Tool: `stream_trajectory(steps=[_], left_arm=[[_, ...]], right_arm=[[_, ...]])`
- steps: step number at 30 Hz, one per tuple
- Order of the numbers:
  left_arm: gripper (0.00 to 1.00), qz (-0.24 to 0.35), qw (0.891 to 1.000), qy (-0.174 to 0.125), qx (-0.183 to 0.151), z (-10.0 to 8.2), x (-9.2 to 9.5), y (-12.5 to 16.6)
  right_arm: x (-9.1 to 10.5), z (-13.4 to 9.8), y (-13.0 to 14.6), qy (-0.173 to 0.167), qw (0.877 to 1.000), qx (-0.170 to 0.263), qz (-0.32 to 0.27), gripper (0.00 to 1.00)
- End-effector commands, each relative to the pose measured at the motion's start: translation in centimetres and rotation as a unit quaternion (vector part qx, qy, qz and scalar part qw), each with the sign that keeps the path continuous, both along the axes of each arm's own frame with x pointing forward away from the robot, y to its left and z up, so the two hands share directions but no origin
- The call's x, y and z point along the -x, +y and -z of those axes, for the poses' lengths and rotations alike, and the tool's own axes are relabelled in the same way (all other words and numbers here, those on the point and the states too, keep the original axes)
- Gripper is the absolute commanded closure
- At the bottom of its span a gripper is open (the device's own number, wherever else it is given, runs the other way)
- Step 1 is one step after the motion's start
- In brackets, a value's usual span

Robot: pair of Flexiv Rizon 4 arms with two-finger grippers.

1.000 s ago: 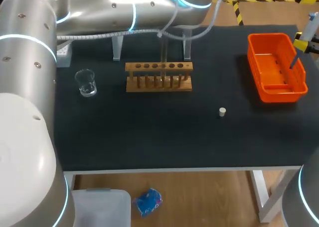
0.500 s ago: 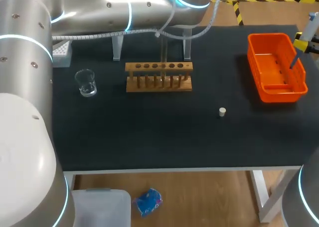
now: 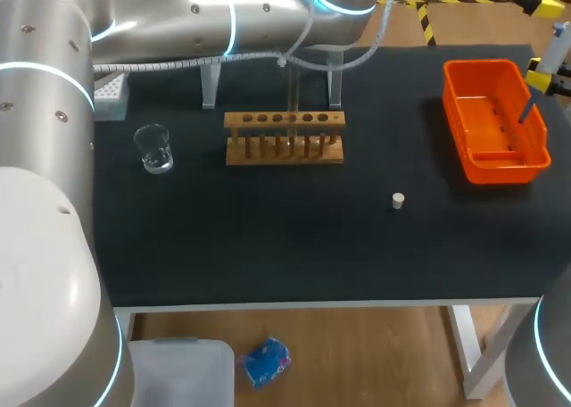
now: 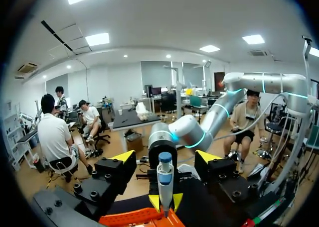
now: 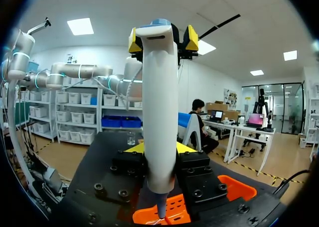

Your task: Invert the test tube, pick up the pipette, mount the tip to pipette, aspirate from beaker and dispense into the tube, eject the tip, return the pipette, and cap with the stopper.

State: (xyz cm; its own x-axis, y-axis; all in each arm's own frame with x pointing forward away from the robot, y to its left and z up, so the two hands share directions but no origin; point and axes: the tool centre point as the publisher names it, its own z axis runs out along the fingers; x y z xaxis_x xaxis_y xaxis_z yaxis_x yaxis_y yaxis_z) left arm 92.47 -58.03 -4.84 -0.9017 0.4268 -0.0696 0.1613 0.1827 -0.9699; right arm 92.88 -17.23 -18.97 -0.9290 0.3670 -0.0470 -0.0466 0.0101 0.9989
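**Inspector:** Report on the right gripper (image 5: 158, 147).

**Examiner:** It is holding the pipette (image 5: 158, 87) in a narrow grasp, with both yellow tips pressing on the lower body from two sides. The pipette is standing upright. Its blue-capped head is rising above the gripper and its nose is pointing down. The orange basket (image 3: 486, 66) is sitting directly under the gripper, and the nose is hanging over its floor.

**Inspector:** And the left gripper (image 4: 164, 157)?

**Examiner:** It is standing wide open and carrying nothing. The pipette is showing ahead of it, in line with the gap between its fingers but apart from them.

**Inspector:** What is lying farther out on the bench (image 3: 268, 246)?

**Examiner:** The stopper (image 3: 398, 201) is lying on bare bench, well apart from both grippers. Farther from the right gripper, the wooden rack (image 3: 284, 148) is standing with the test tube (image 3: 292, 99) upright in it. I cannot tell which way the tube's mouth is facing. Beyond the rack, the beaker (image 3: 154, 148) is standing alone. The tip box (image 3: 109, 93) is sitting farthest from the right gripper, and the left arm (image 3: 205, 19) is partly covering it.
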Motion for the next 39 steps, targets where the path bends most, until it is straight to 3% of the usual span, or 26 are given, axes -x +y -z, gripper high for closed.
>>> stream_trajectory(steps=[1,8,16,23,25,39], left_arm=[[0.0,-0.004,1.0,-0.002,0.0,0.0,0.2,0.1],[0.0,-0.024,1.0,-0.002,-0.001,0.2,2.3,3.2],[0.0,-0.065,0.998,0.0,-0.001,0.3,6.9,8.9],[0.0,-0.094,0.995,0.016,0.01,3.2,11.4,12.5],[0.0,-0.111,0.993,0.04,0.015,4.8,12.6,13.1],[0.0,-0.111,0.993,0.04,0.015,4.8,12.6,13.1]], right_arm=[[0.0,-0.1,0.0,0.0,1.0,0.001,0.001,1.0],[0.0,-0.1,0.0,0.0,1.0,0.001,0.001,1.0],[0.0,-0.1,0.0,0.0,1.0,0.001,0.001,1.0],[0.0,-0.1,0.0,0.0,1.0,0.001,0.001,1.0],[0.0,-0.1,0.0,0.0,1.0,0.001,0.001,1.0],[0.0,-0.1,0.0,0.0,1.0,0.001,0.001,1.0]])
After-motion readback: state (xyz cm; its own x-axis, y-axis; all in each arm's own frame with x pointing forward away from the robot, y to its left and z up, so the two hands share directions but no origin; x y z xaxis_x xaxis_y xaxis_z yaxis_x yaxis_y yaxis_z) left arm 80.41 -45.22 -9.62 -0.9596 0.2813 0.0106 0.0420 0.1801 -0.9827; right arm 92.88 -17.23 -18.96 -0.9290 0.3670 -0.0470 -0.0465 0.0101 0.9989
